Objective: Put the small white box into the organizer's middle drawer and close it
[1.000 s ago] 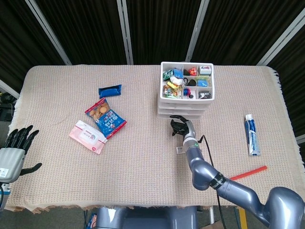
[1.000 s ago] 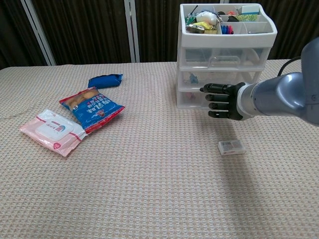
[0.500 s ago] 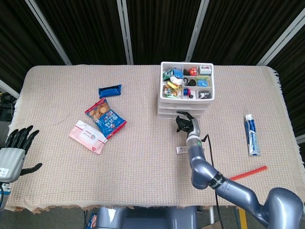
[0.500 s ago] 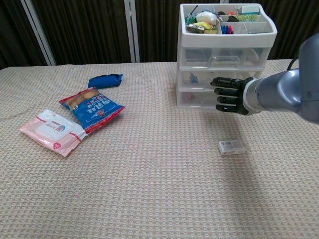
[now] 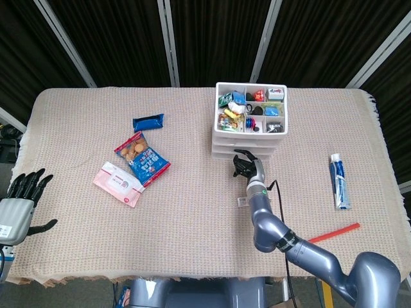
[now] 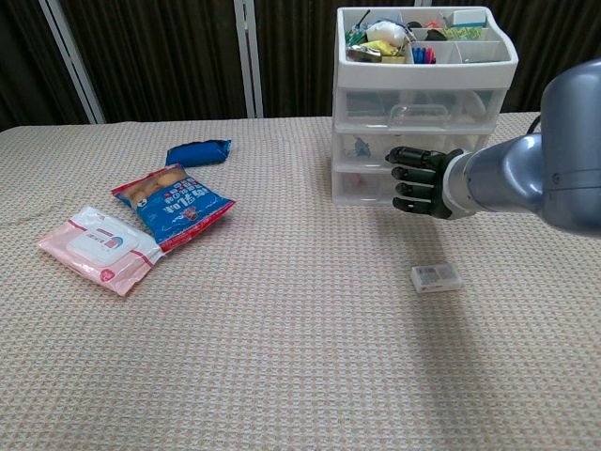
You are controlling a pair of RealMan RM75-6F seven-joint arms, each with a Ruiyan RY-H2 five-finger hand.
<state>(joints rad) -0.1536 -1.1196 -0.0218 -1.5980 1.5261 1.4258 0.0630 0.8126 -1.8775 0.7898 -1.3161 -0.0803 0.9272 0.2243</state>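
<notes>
head view: right hand [image 5: 246, 165] fingers apart, empty, at organizer [image 5: 250, 122] front, far desk edge; left hand [image 5: 19, 205] spread, idle, near-left corner.
chest view: small white box [image 6: 437, 277] lies on desk, near hand; drawers look closed.
step: opening middle drawer; next hook its handle, pull.

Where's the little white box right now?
The box lies flat on the table in the chest view, right of centre, in front of the organizer and just below the right hand, which isn't touching it.

legible text: none | snack bag [image 6: 175, 205], wipes pack [image 6: 98, 246], white box [image 6: 436, 277]: print unreadable
</notes>
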